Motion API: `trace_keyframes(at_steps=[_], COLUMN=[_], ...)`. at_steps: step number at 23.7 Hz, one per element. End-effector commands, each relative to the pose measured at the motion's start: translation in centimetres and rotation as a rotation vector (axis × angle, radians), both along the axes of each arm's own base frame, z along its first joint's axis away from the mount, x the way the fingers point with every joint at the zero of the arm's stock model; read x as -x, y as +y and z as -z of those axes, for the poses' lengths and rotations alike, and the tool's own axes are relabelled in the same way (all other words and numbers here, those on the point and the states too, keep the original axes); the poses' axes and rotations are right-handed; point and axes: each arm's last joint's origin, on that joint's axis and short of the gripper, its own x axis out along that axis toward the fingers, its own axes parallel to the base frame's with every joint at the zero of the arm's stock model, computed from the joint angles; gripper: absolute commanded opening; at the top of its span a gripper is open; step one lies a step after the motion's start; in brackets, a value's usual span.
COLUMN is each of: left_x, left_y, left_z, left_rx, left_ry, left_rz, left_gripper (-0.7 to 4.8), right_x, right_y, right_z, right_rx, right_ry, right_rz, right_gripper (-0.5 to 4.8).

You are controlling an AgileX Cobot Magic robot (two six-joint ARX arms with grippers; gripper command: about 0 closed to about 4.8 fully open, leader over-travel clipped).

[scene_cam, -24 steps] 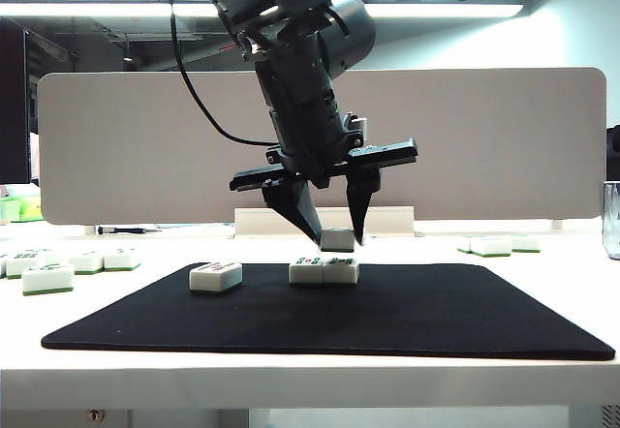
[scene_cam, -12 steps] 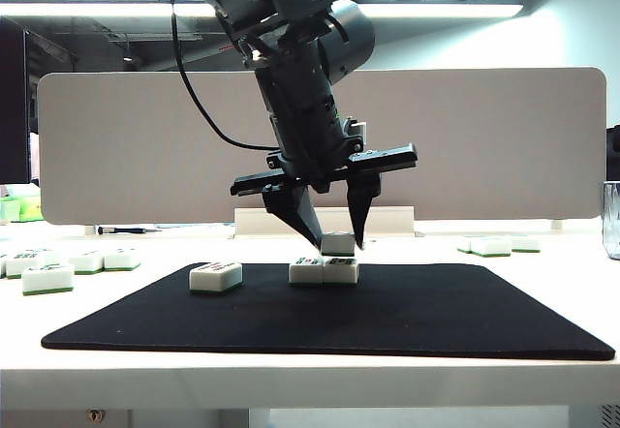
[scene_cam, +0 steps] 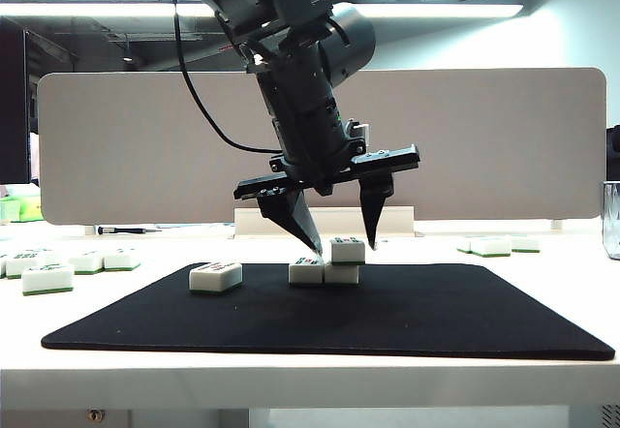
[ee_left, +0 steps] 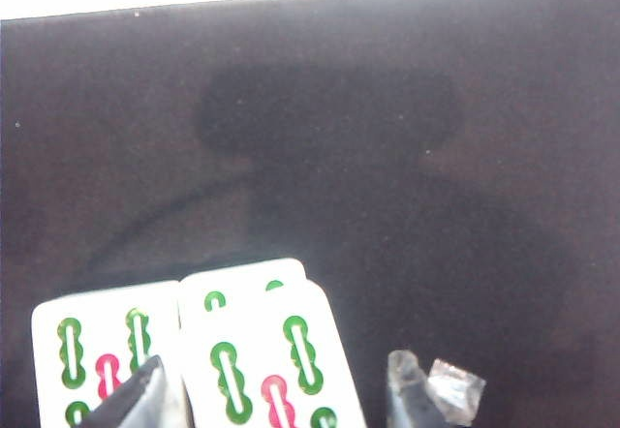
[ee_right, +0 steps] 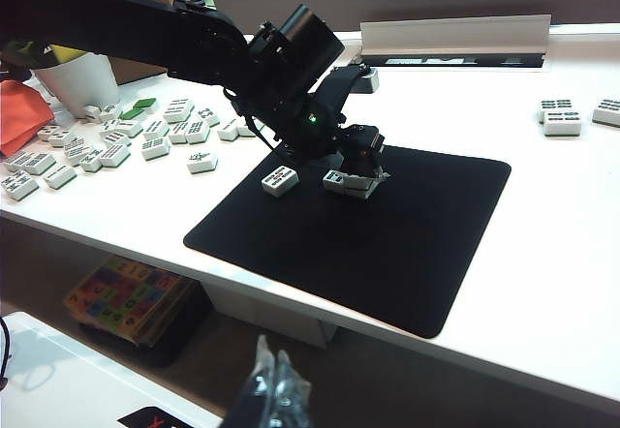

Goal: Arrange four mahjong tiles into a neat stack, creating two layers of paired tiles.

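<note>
A black mat (scene_cam: 329,312) lies on a white table (scene_cam: 310,384). On the mat sit two mahjong tiles (scene_cam: 324,272) side by side, touching. A third tile (scene_cam: 348,250) sits on top of the right one of the pair. So the stack (scene_cam: 326,262) has three tiles and its top layer is only half full. A fourth tile (scene_cam: 215,276) lies alone on the mat, off to the left of the stack.

The left gripper (scene_cam: 343,246) hangs right over the stack, pointing down. Its two fingers stand wide, one on each side of the top tile, with a small gap showing, so it holds nothing. The big dark arm (scene_cam: 300,70) leans in from above and hides part of the grey board (scene_cam: 504,147) behind.

In the left wrist view the tile faces show green bamboo sticks and a red one in the middle (ee_left: 257,360). No letters can be read.

More loose tiles (scene_cam: 58,265) lie on the table at the left edge of the exterior view, and a few more (scene_cam: 499,245) at the far right behind the mat. In the right wrist view a red cloth (ee_right: 19,113) and a pale cup (ee_right: 82,81) sit near that pile, and a colourful box (ee_right: 131,300) lies under the table.

The right gripper (ee_right: 269,389) is far from the mat, high and near the table's front edge. Its tips look close together, but I cannot tell for sure.
</note>
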Motion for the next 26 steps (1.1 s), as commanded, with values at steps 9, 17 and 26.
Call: trace_keyframes(at_steps=[9, 17, 26], left_x=[0.0, -0.1, -0.6], left_y=[0.2, 0.4, -0.3], left_z=[-0.1, -0.2, -4.4], left_rx=[-0.049, -0.100, -0.069], left_ry=[-0.008, -0.045, -0.063], left_rz=[0.055, 0.063, 0.097], left_gripper=[2.78, 2.78, 2.83], right_x=[0.3, 0.3, 0.3], right_y=[0.0, 0.0, 0.0], right_z=[0.0, 0.0, 0.0], right_rx=[0.001, 0.001, 0.001], right_ry=[-0.032, -0.032, -0.031], right_rz=[0.000, 0.000, 0.000], right_gripper=[-0.01, -0.01, -0.01])
